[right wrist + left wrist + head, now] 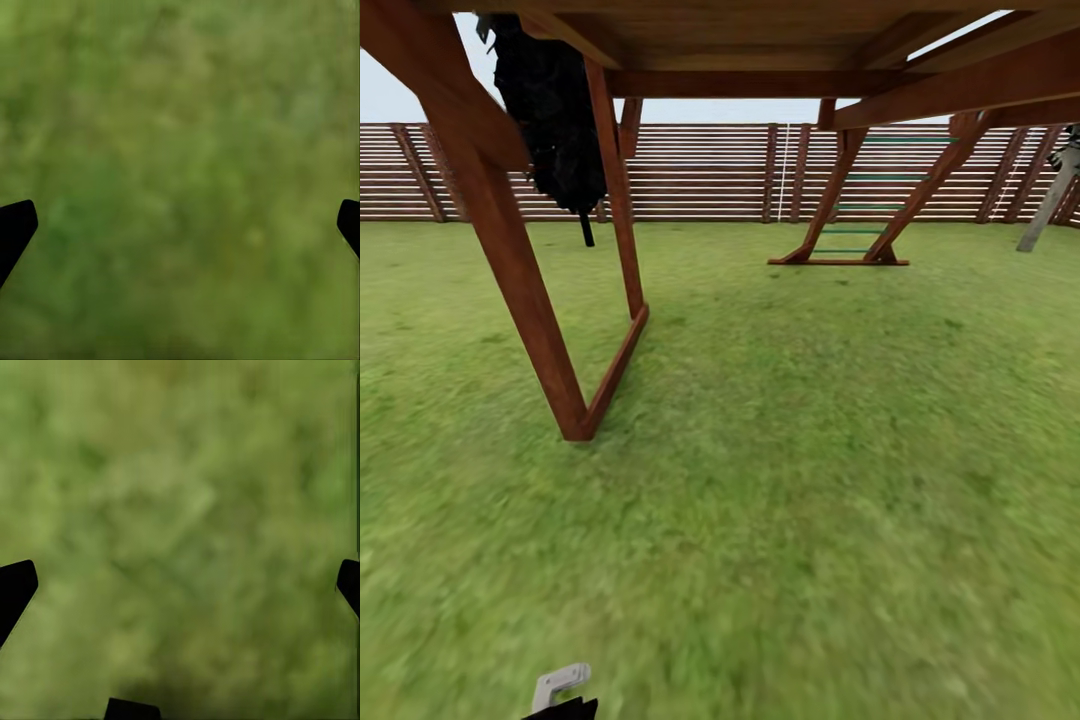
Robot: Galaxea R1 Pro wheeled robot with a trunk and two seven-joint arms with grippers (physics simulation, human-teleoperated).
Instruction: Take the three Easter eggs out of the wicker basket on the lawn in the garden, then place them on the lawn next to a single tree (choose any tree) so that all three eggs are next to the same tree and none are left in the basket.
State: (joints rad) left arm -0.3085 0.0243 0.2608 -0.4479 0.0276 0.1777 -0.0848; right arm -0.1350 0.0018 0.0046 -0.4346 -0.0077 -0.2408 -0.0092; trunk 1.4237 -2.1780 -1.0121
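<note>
Lawn (180, 510) beneath wide-open, empty left pincer (180, 585)

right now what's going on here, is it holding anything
Nothing is being handled. The robot stands on the lawn under a wooden play structure, facing the slat fence. Both the left gripper and right gripper are open and empty over bare grass. A dark-leaved tree stands ahead near the fence.
</note>
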